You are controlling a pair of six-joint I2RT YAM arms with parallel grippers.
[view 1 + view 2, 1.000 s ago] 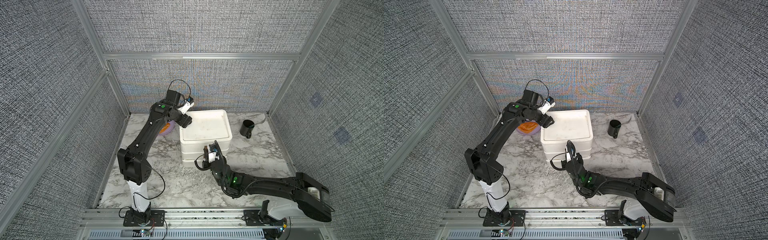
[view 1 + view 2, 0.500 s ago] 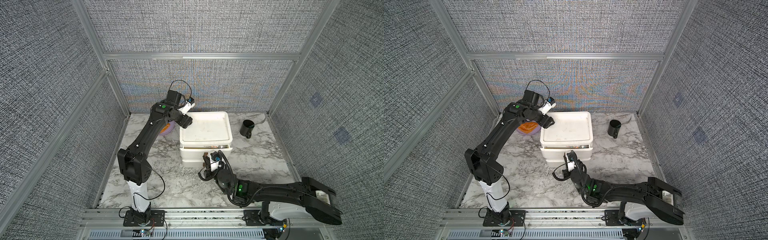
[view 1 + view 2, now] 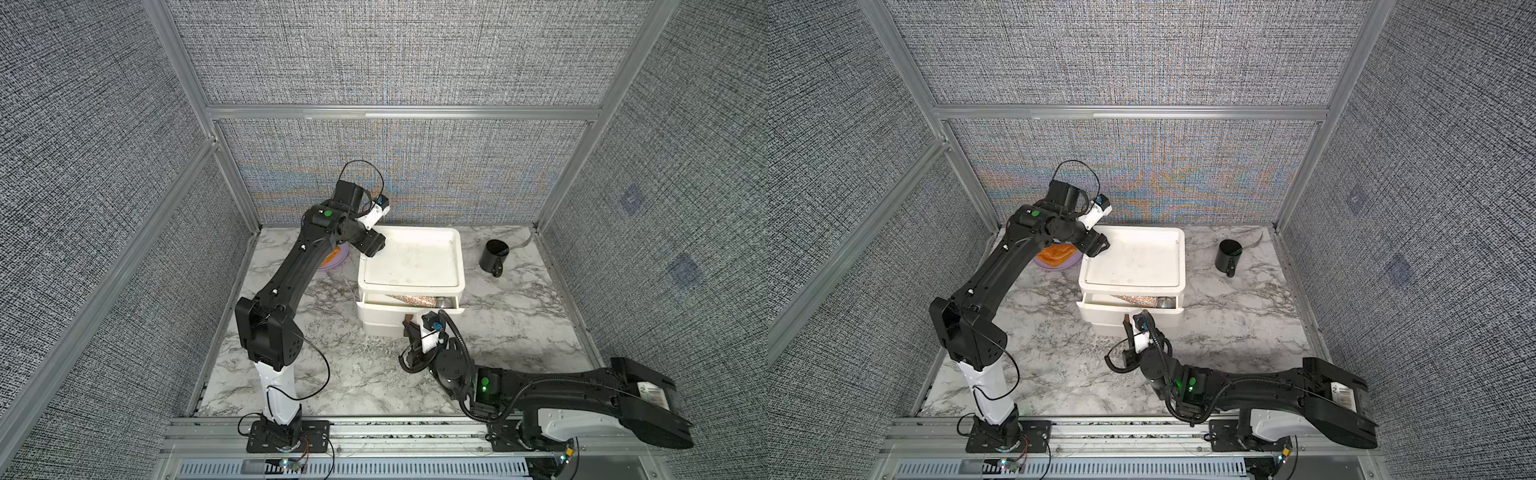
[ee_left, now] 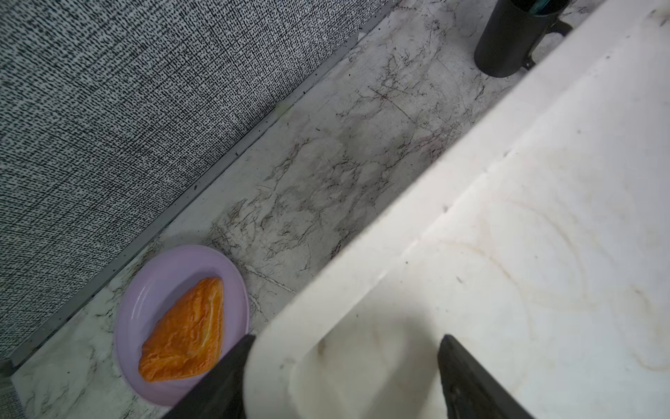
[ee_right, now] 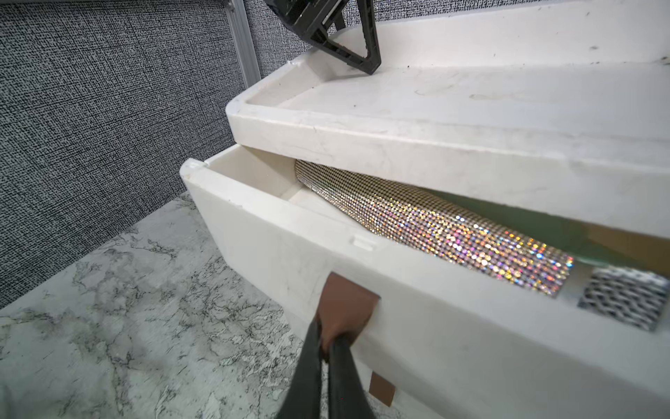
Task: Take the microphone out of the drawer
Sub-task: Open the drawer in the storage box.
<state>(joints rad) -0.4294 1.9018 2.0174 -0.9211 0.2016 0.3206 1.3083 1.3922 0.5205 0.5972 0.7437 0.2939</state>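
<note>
The microphone (image 5: 435, 225) has a glittery rhinestone handle and a silver mesh head. It lies in the partly pulled-out top drawer (image 5: 290, 246) of the white drawer unit (image 3: 415, 257), and a strip of it shows in both top views (image 3: 415, 298) (image 3: 1144, 300). My right gripper (image 5: 328, 342) is shut on the drawer's brown pull tab (image 5: 346, 304) at the unit's front (image 3: 409, 328). My left gripper (image 4: 348, 339) is open and straddles the rim at the unit's back left corner (image 3: 372, 249), one finger outside and one inside the top tray.
A purple plate (image 4: 163, 261) with an orange pastry (image 4: 188, 326) sits left of the unit by the back wall. A black mug (image 3: 492, 253) stands to the unit's right. The lower drawer is shut, with its own brown tab (image 5: 382, 390).
My right gripper has drawn back toward the table's front with the tab, sliding the top drawer out and uncovering the microphone. The left arm has stayed put.
</note>
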